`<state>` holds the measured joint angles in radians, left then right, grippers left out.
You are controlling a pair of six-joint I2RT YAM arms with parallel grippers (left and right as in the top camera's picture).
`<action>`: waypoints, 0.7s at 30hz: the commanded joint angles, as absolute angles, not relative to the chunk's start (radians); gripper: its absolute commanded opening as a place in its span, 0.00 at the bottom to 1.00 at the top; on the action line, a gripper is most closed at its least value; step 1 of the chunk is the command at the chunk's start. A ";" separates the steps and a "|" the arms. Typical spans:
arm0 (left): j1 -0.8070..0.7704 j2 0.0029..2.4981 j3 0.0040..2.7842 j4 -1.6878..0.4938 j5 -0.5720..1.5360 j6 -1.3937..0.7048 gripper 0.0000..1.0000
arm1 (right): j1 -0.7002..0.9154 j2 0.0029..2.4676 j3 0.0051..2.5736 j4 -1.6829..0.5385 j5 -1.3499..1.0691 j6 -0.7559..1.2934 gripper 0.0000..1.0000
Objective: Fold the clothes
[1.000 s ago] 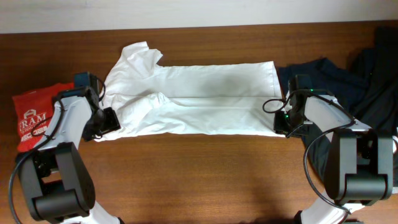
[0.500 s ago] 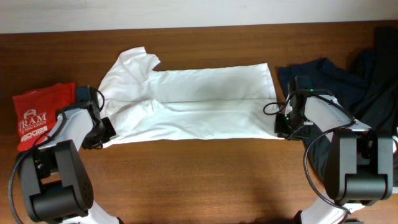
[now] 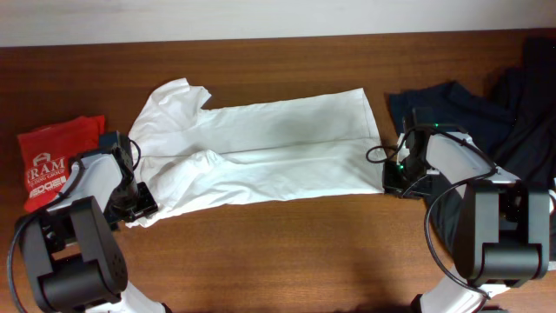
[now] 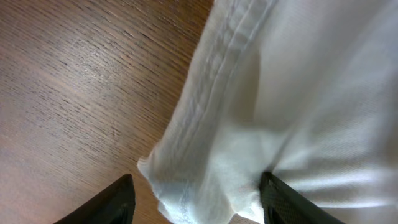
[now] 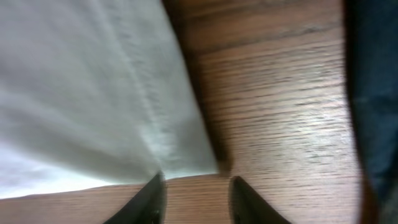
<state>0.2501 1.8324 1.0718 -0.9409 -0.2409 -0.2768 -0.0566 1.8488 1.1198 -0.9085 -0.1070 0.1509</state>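
Lying on desk: white T-shirt (image 3: 269, 148), spread out lengthwise L-to-R on the wood desk (image 3: 287, 261). Sleeve end sits at the robot's left, hem end at its right.
Shirt shape: near edge slants, sitting closer to the front at the left end than at the right. One sleeve sticks out at the far-left corner. A long crease runs down the middle, w/ a rumpled flap of cloth on top near the left end. No print showing on the upward side.
left tool (image 3: 139, 202): at the shirt's near-left corner, low on the desk. Wrist cam shows both dark fingers (image 4: 118, 202) w/ a thick wad of seamed cloth filling the gap btwn them. Jaws partly open around that wad.
right tool (image 3: 393, 181): at the shirt's near-right corner, by the hem. Wrist cam shows fingers (image 5: 152, 199) drawn to a narrow gap, w/ the stitched hem corner just beyond their tips. Bare wood just beside it.
Other items: red shirt (image 3: 54, 165) w/ white print, folded, at the far left, near the left arm but apart from the T-shirt. Dark clothes (image 3: 469, 109) heaped at the right, just beyond the hem end, not touching it as far as overhead cam shows.
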 commanded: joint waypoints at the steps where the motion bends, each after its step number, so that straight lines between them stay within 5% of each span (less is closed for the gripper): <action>1: 0.252 1.834 1.063 -0.929 -0.231 -0.276 0.68 | -0.060 1.854 1.145 -0.901 -0.178 0.108 0.46; 7: 0.252 1.834 1.063 -0.926 -0.229 -0.276 0.70 | -0.060 1.854 1.137 -0.878 -0.140 0.109 0.11; 8: 0.252 1.834 1.063 -0.925 -0.228 -0.276 0.72 | -0.060 1.854 1.133 -0.874 -0.121 0.109 0.12; 10: 0.251 1.834 1.063 -0.925 -0.224 -0.276 0.73 | -0.060 1.854 1.128 -0.866 -0.100 0.109 0.45; 11: 0.251 1.834 1.063 -0.925 -0.224 -0.276 0.73 | -0.060 1.854 1.128 -0.860 -0.101 0.109 0.50; 16: 0.251 1.834 1.063 -0.921 -0.224 -0.276 0.73 | -0.057 1.854 1.111 -0.854 -0.124 0.113 0.49; 19: 0.251 1.834 1.063 -0.917 -0.224 -0.276 0.73 | -0.058 1.854 1.073 -0.817 -0.128 0.113 0.40; 21: 0.251 1.834 1.063 -0.918 -0.224 -0.276 0.73 | -0.058 1.854 1.069 -0.807 -0.127 0.113 0.15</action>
<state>0.2501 1.8290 1.0714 -0.9390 -0.2520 -0.2764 -0.0563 1.8484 1.0939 -0.8196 -0.1219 0.1066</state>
